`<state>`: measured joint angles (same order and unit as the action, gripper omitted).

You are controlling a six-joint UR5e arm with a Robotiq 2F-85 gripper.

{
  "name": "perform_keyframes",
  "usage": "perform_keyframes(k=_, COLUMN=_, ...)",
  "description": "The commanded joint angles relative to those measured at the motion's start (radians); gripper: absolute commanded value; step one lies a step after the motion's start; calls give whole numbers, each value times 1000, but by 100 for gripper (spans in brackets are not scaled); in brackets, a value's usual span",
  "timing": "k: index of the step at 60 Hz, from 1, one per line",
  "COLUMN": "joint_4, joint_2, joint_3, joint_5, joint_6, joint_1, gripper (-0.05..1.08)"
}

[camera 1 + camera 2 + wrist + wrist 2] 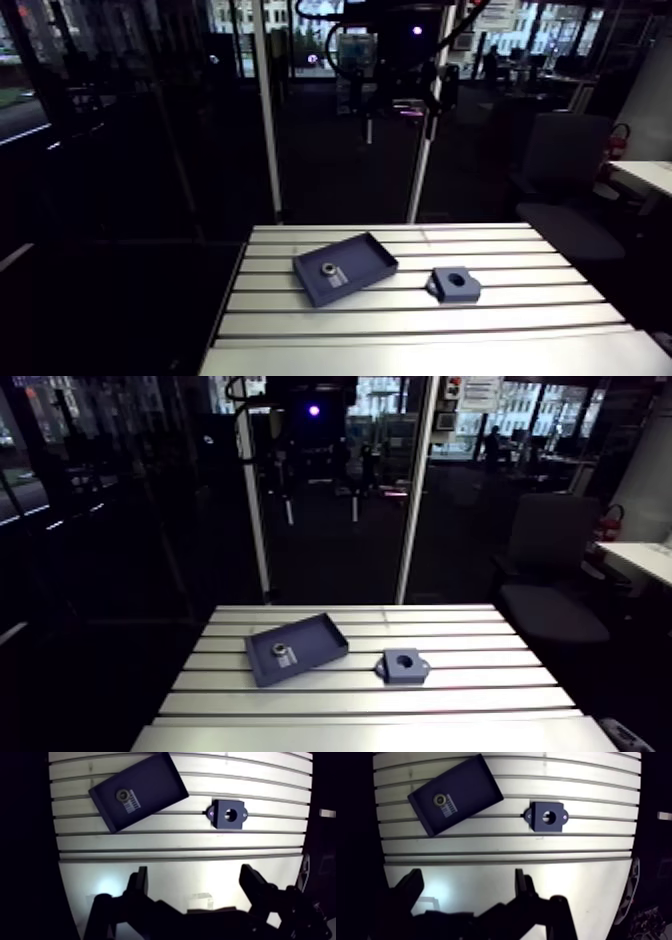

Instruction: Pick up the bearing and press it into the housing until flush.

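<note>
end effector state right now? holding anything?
End effector: open, holding nothing. The bearing lies in the tray, apart from the housing.

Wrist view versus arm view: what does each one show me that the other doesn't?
Only the wrist view shows the two fingers up close, spread with nothing between them, and the small spots flanking the housing's bore. Only the arm view shows the tray's raised walls and the housing's thickness, at a slant. Both show the bearing lying in the tray and the housing beside it on the slotted table, bore empty.
</note>
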<state>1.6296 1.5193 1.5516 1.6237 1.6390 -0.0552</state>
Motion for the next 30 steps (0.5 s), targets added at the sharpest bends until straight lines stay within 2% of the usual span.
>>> perform_keyframes(k=1, joint_4=-57, joint_2=-67, joint_3=-71, joint_5=-97, joint_6=53, joint_1=-9, gripper=0)
perform_keyframes(k=30, joint_4=-55, joint_2=-75, joint_3=-60, joint_5=-95, joint_6=42, joint_1=-1, gripper=0)
